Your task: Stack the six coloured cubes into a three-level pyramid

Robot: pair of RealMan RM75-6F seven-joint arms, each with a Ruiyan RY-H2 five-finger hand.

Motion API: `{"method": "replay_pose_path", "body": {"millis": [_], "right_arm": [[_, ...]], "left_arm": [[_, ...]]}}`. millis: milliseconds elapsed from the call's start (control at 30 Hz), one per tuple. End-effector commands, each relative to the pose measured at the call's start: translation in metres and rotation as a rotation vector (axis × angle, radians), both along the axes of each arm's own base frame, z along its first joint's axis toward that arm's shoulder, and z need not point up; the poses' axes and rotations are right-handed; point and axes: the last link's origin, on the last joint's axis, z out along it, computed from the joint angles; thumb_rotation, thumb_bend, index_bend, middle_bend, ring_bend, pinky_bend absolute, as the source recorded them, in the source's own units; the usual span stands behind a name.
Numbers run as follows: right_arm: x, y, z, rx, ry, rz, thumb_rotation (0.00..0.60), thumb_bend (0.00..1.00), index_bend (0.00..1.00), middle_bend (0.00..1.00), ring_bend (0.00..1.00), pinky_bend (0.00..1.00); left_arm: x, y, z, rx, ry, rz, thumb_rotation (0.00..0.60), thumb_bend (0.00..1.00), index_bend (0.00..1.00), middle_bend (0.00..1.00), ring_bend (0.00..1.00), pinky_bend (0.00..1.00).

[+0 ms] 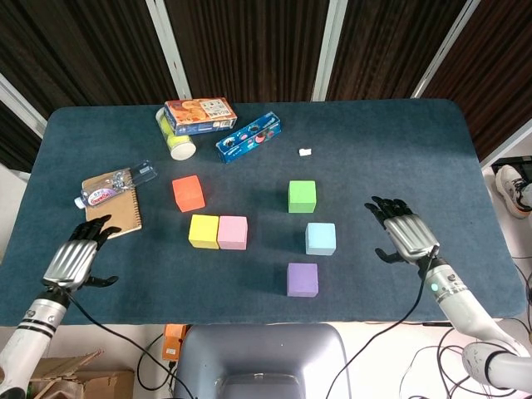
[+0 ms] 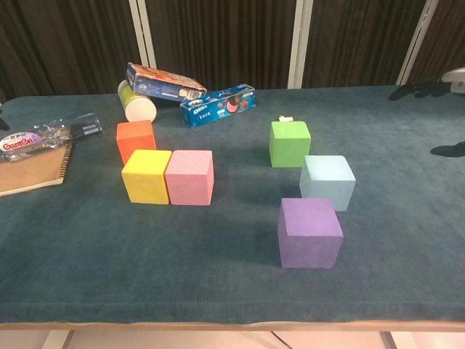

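Barely begun: yellow foam cube [image 1: 203, 231] and pink foam cube [image 1: 233, 232] touching as base start, orange [image 1: 188, 193], green [image 1: 302, 196], light-blue [image 1: 320, 238], purple [image 1: 302, 279] cubes loose on blue worktop [image 1: 374, 150], nothing stacked; left hand [image 1: 73, 259] and right hand [image 1: 405, 233] empty, fingers spread.

Dark slatted wall [image 1: 249, 41] behind blue-carpeted table [image 1: 374, 141]

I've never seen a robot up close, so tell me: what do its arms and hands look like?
Each arm is a slim white tube with black bands at the joints. The left hand and right hand have silvery-grey metal backs and black fingers. A thin black cable trails from the left arm, and a small green light shows on the right wrist.
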Motion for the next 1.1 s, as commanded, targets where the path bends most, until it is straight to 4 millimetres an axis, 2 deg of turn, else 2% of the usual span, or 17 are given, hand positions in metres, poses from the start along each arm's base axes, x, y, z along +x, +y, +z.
{"method": "replay_pose_path", "body": {"millis": [33,67,200,433,733,1100], "right_arm": [[0.01,-0.005,-0.014,0.026,0.018,-0.004,0.6,0.24,0.01,0.0,0.0,0.0],[0.016,-0.007,-0.027,0.046,0.015,-0.006,0.6,0.23,0.01,0.0,0.0,0.0],[0.027,-0.021,-0.063,0.064,0.03,-0.044,0.6,0.23,0.03,0.0,0.0,0.0],[0.036,-0.028,-0.092,0.085,0.05,-0.079,0.6,0.23,0.04,0.0,0.0,0.0],[0.042,-0.038,-0.107,0.094,0.016,-0.123,0.6,0.23,0.08,0.0,0.0,0.0],[0.041,-0.048,-0.117,0.094,-0.045,-0.165,0.6,0.23,0.35,0.0,0.0,0.0]], "left_arm": [[-0.013,-0.012,0.009,0.022,0.013,0.009,0.6,0.09,0.21,0.03,0.0,0.08],[-0.024,-0.022,0.014,0.034,0.032,0.031,0.6,0.09,0.21,0.03,0.0,0.08],[-0.039,-0.036,0.02,0.056,0.026,0.038,0.6,0.09,0.21,0.03,0.0,0.08],[-0.05,-0.043,0.026,0.076,0.01,0.048,0.6,0.09,0.21,0.03,0.0,0.08],[-0.057,-0.045,0.028,0.082,0.005,0.066,0.6,0.09,0.21,0.03,0.0,0.08],[-0.063,-0.044,0.024,0.077,0.003,0.076,0.6,0.09,0.21,0.03,0.0,0.08]]}}
